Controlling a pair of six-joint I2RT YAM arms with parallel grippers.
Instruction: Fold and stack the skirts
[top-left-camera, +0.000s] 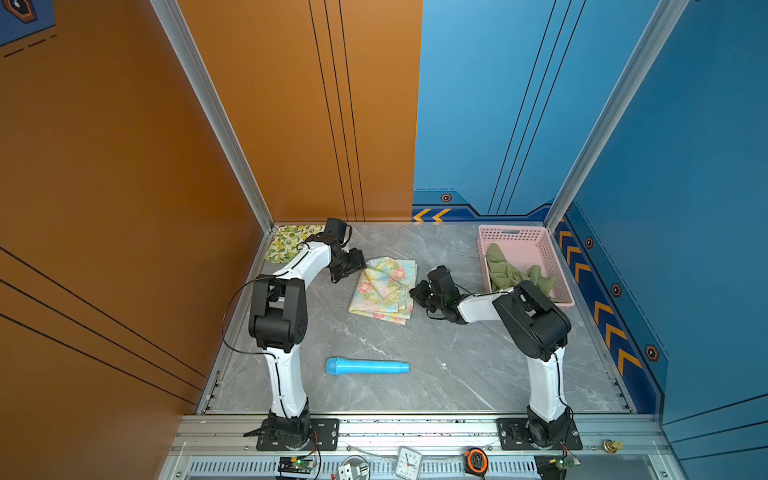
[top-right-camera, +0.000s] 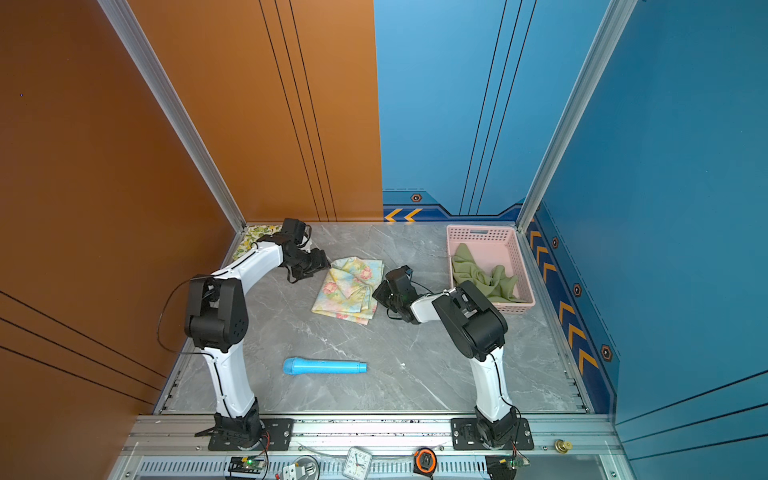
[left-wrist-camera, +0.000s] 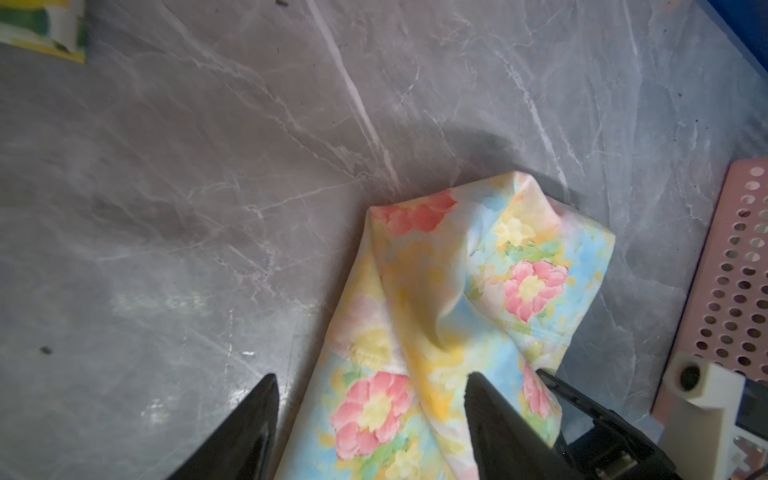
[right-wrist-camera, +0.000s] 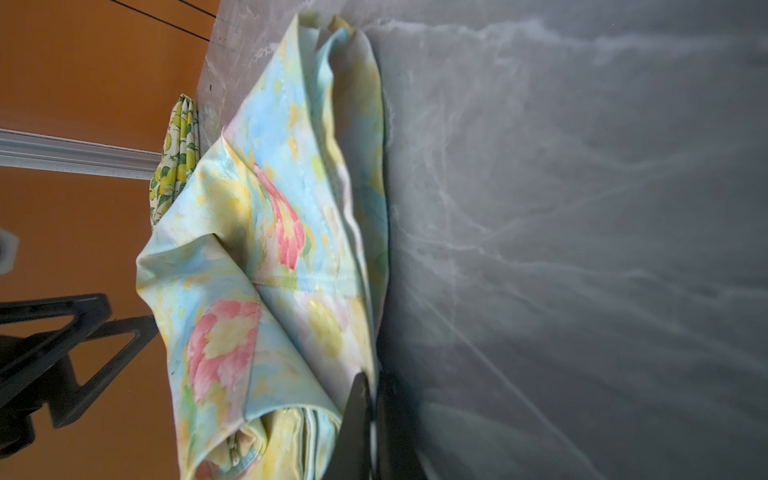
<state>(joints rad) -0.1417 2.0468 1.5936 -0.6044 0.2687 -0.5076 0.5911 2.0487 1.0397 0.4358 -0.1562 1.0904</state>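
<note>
The pastel skirt (top-left-camera: 384, 291) (top-right-camera: 349, 291) with pink flowers lies folded mid-table. My left gripper (top-left-camera: 353, 270) is open at its far left corner; in the left wrist view (left-wrist-camera: 372, 376) the cloth (left-wrist-camera: 457, 291) lies between the spread jaws. My right gripper (top-left-camera: 415, 291) sits at the skirt's right edge; in the right wrist view (right-wrist-camera: 374, 376) it is shut with a thin edge of the cloth (right-wrist-camera: 270, 249) between the jaws. The lemon-print skirt (top-left-camera: 291, 245) (right-wrist-camera: 174, 166) lies folded in the far left corner. The olive skirt (top-left-camera: 511, 270) is crumpled in the basket.
The pink lattice basket (top-left-camera: 515, 230) (left-wrist-camera: 739, 270) stands at the far right by the blue wall. A blue cylinder (top-left-camera: 367, 367) lies near the front of the marble table. A clock (top-left-camera: 409, 462) and a tape measure (top-left-camera: 477, 460) sit on the front rail.
</note>
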